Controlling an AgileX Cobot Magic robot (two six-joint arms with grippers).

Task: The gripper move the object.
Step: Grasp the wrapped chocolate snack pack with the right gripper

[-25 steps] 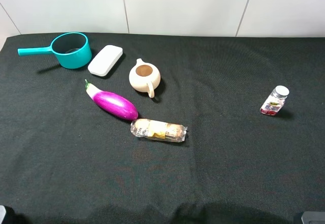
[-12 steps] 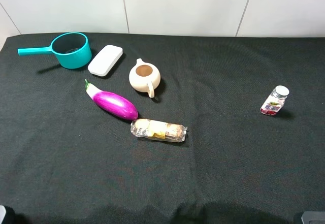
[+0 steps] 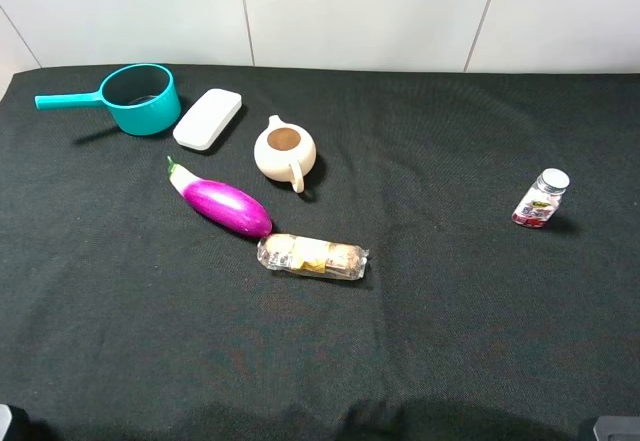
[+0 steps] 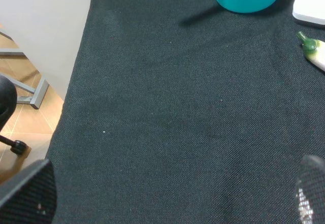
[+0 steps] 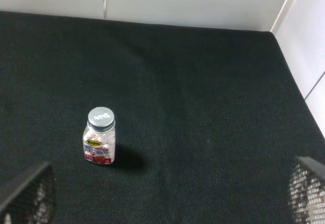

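The object, a clear-wrapped pack of tan and yellow biscuits, lies flat on the black cloth near the middle, just right of the eggplant's round end; neither wrist view shows it. My left gripper is open and empty, its mesh fingertips wide apart over the cloth's left edge, far from the pack. My right gripper is open and empty, its fingertips wide apart, short of the small bottle. In the exterior high view only slivers of the arms show at the bottom corners.
A purple eggplant lies beside the pack; its green stem shows in the left wrist view. A teal pot, a white box and a cream teapot stand behind. A silver-capped bottle stands at right, also in the right wrist view.
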